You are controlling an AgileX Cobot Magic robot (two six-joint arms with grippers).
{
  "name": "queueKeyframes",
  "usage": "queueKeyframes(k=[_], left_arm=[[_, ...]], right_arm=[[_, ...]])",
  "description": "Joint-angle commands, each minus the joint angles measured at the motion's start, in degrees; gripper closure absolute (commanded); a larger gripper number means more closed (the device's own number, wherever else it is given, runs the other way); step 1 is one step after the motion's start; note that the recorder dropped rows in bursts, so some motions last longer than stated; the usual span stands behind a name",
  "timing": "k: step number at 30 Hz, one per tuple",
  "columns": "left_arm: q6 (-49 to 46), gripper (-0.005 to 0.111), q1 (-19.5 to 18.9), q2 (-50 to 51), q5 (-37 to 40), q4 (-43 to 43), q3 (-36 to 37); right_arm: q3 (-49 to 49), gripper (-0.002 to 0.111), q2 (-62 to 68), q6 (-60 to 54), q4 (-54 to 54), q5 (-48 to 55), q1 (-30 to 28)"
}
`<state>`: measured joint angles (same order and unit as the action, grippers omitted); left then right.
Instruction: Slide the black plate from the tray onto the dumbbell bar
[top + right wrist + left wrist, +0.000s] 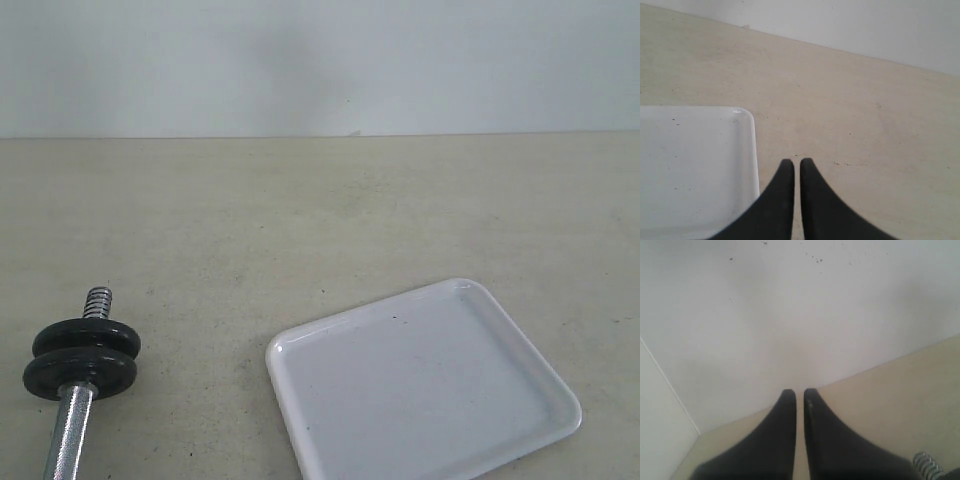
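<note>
1. One dumbbell bar (68,440) lies at the worktop's (300,220) near left corner; one tray (420,390) sits by the near right edge.
2. Two black plates (105,372) sit touching each other on the bar, just short of its far threaded end.
3. The left end effector (800,396) and the right end effector (796,165) are each pressed together, pinching nothing.

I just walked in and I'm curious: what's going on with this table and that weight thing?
Nothing is being handled right now. The left pincer and right pincer are both shut and empty, the right one beside the tray. The white tray holds nothing. Two black plates already sit stacked on the bar, just below its threaded end, so the loading looks done.
</note>
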<state>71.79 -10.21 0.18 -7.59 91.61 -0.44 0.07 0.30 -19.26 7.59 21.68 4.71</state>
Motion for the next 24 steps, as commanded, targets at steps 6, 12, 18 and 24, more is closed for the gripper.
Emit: queueKeyframes(k=[6, 12, 18, 24], left_arm=[[0.3, 0.102, 0.6, -0.2, 1.8, -13.3, -10.4], [8.3, 0.102, 0.6, -0.2, 1.5, -22.9, -14.0], [23.7, 0.102, 0.6, -0.2, 1.3, -27.0, -14.2], [38.6, 0.102, 0.6, -0.2, -0.3, -27.0, -14.2]], right_arm=[[-0.1, 0.106, -0.3, 0.0, -0.1, -0.5, -0.2], [-0.1, 0.106, -0.3, 0.0, -0.1, -0.5, -0.2], [-0.1, 0.106, -0.3, 0.0, 0.1, -0.5, -0.2], [-0.1, 0.106, -0.3, 0.0, 0.9, -0.4, -0.2]])
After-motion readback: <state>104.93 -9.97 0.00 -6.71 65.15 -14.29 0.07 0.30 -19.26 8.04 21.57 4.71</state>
